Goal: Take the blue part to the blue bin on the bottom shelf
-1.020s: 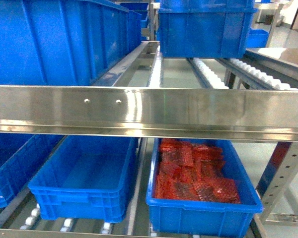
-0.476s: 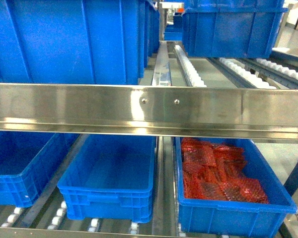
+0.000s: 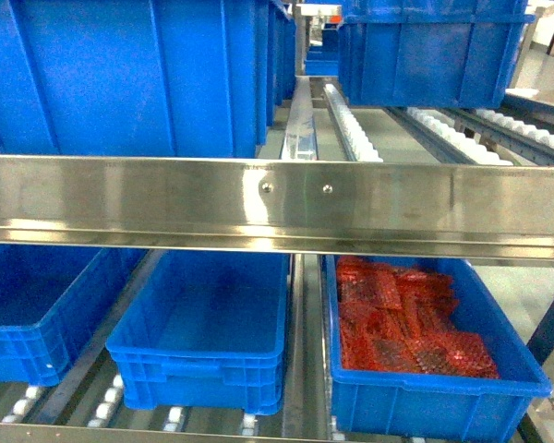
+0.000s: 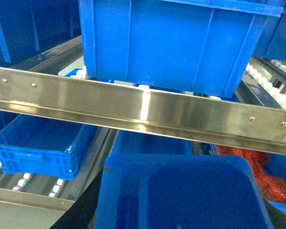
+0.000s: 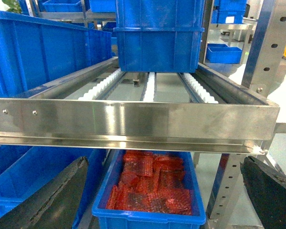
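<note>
Bottom shelf [image 3: 305,305]: three blue crates [image 3: 203,337].

The bottom shelf [image 3: 300,388] is a shiny metal rack with long rails and rows of little white rollers. Three blue boxes sit on it side by side. The blue bin [image 3: 203,355] is in the middle. To its right is a blue crate [image 3: 425,401] full of red bubble-wrap packets [image 3: 402,323]. To its left is another blue crate [image 3: 32,323]. A shiny metal bar [image 3: 277,205] runs across above them.

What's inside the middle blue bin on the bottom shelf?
Nothing visible: the blue bin shows bare floor and walls. Its far end is hidden behind the steel rail. The right bin holds red packets.
</note>
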